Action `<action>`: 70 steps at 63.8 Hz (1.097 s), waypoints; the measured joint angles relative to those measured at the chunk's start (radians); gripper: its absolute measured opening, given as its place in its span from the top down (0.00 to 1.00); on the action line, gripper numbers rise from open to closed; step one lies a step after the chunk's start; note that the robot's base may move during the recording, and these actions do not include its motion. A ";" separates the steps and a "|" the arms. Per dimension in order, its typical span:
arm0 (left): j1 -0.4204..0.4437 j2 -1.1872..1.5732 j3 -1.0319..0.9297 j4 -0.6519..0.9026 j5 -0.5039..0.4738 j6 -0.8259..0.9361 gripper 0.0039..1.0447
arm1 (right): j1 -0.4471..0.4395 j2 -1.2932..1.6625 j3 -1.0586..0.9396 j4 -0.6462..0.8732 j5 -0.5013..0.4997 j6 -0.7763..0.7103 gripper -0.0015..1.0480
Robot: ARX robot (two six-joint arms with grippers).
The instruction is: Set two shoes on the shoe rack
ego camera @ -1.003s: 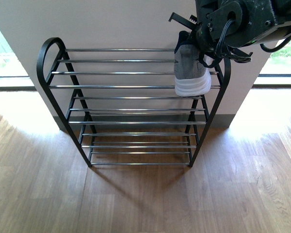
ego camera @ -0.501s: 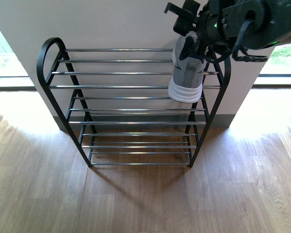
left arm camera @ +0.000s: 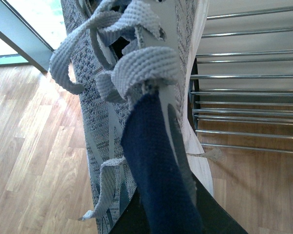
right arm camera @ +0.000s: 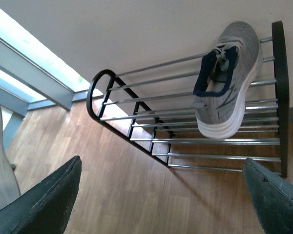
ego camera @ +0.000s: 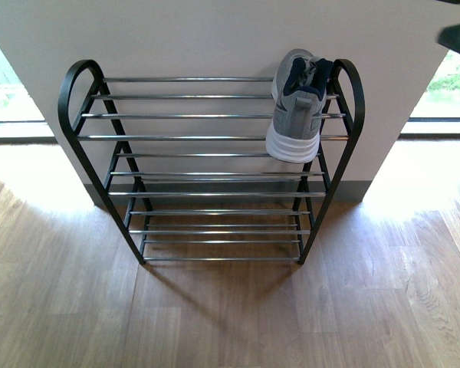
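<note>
Placing the second sneaker (left arm camera: 102, 131)
First sneaker (ego camera: 297, 107) sat on rack (ego camera: 77, 84), top tier (ego camera: 184, 96), right end. Left gripper (left arm camera: 210, 217) clamped second sneaker; right gripper (right arm camera: 162, 168) stood apart, empty. Best laid sole-down alongside.

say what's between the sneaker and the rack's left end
Nothing: top shelf bars are bare from the grey sneaker to the rack's left end, front view.

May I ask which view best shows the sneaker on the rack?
The front view: the sneaker sits whole on the rack's top shelf, right end. The right wrist view shows it too, slanted. The left wrist view shows another sneaker instead.
</note>
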 joint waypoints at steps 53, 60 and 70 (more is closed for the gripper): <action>0.000 0.000 0.000 0.000 -0.005 0.000 0.98 | -0.160 -0.544 -0.383 0.141 0.340 -0.453 0.99; 0.000 0.000 0.000 0.000 0.002 0.000 0.98 | -0.224 -0.595 -0.401 0.106 0.253 -0.453 0.98; 0.000 0.000 0.000 0.000 -0.002 0.000 0.98 | -0.270 -0.663 -0.420 0.060 0.234 -0.452 0.98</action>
